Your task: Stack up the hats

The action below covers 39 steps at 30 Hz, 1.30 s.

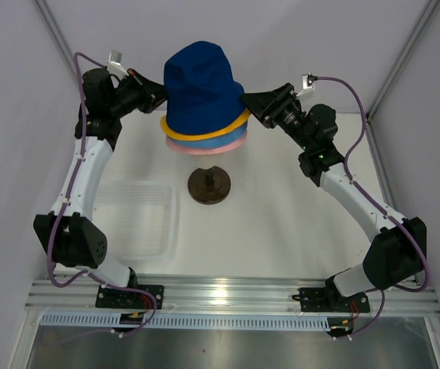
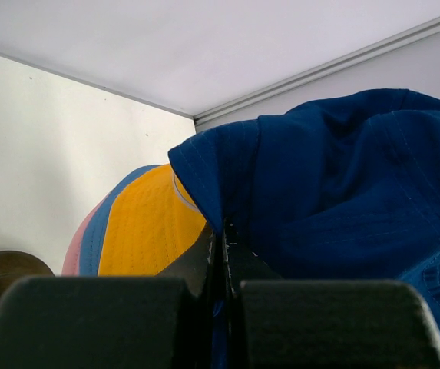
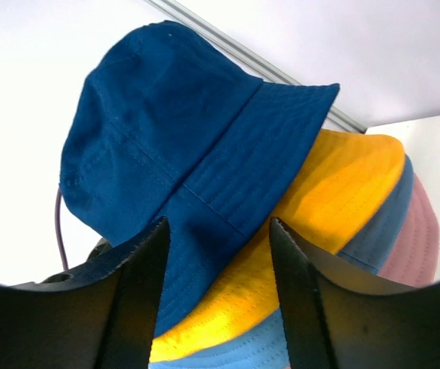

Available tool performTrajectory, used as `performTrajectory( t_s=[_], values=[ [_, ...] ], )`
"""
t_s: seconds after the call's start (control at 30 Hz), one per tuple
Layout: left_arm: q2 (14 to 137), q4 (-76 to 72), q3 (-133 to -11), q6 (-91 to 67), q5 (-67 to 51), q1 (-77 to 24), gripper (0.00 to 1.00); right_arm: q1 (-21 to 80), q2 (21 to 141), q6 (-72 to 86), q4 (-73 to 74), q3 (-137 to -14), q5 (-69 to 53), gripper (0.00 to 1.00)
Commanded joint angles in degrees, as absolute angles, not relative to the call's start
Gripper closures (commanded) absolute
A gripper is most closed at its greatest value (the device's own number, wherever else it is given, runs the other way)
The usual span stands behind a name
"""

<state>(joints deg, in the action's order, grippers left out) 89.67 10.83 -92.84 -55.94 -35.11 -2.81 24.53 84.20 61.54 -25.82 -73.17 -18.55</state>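
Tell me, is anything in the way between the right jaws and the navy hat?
Nothing visible. The right jaws stand open at the brim of the navy hat, with that brim and the yellow and light blue ones beneath it showing between them. The hat sits on top of the yellow hat, and the left jaws are shut on its far brim.

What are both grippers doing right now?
Left gripper: shut on the navy hat brim.
Right gripper: open, by the navy hat.
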Motion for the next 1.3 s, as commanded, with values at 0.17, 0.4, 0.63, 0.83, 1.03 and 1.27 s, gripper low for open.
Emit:
performTrajectory(
  t_s=[0.17,0.4,0.63,0.83,1.03,1.27],
  values=[
    [86.84,8.61,-91.76,-55.46,-38.67,-3.6,0.99,25.93,87.8,65.3,-30.93,-77.87,-16.96,0.77],
    [86.13,8.97,-90.27,-55.11,-38.67,-3.6,0.99,25.58,87.45,63.64,-30.94,-74.98,-16.08,1.0],
    [85.17,8.7,-86.06,-54.67,-38.5,-3.52,0.99,24.26,83.59,64.77,-32.78,-65.67,-15.12,1.0],
    [84.11,7.39,-79.47,-55.1,-38.23,-3.52,0.99,23.82,80.6,65.21,-33.4,-56.88,-12.83,1.0],
    [80.61,5.19,-73.49,-54.32,-37.71,-3.52,0.99,23.82,79.46,65.48,-34.01,-53.27,-13.62,1.0],
    [72.79,4.48,-64.61,-52.03,-34.28,-4.39,0.99,23.73,79.45,63.9,-33.57,-52.12,-14.15,1.0]
  ],
)
